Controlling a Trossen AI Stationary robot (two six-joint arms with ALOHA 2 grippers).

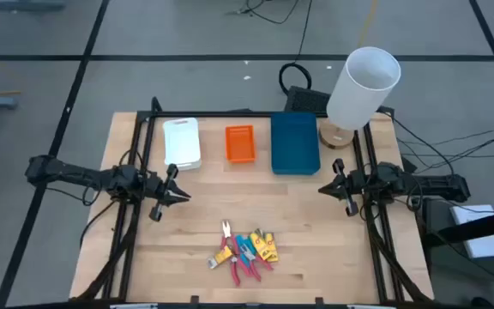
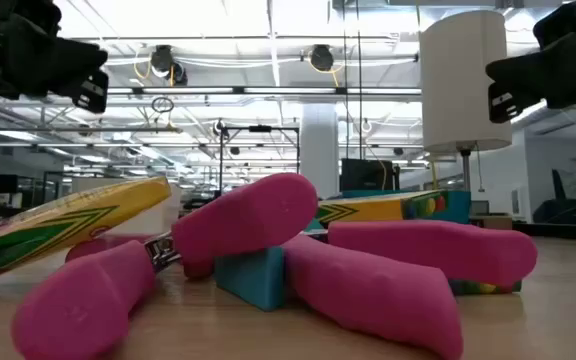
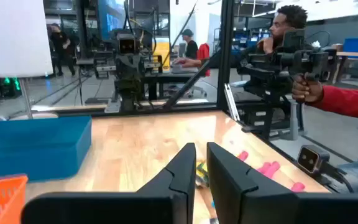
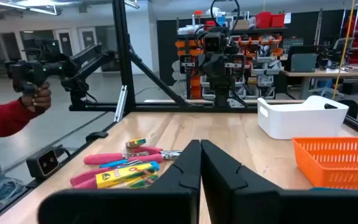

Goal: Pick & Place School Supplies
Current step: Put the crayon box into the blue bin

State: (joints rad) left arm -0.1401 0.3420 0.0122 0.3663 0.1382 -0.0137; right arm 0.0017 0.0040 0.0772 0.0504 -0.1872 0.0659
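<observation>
The school supplies lie in one small pile near the table's near edge: pink-handled scissor-like tools, a light-blue piece and yellow printed packets. My left gripper hovers over the table's left-middle, up and to the left of the pile, its fingers close together with only a slit between them. My right gripper hovers at the right-middle, fingers together. Both point toward the table's middle and hold nothing. In the left wrist view the pile shows just beyond the fingers.
Along the far side stand a white tray, an orange tray and a blue tray. A white-shaded lamp stands at the far right corner. Beyond the near edge a person's red-sleeved hand holds a device. Bare wood lies between grippers and pile.
</observation>
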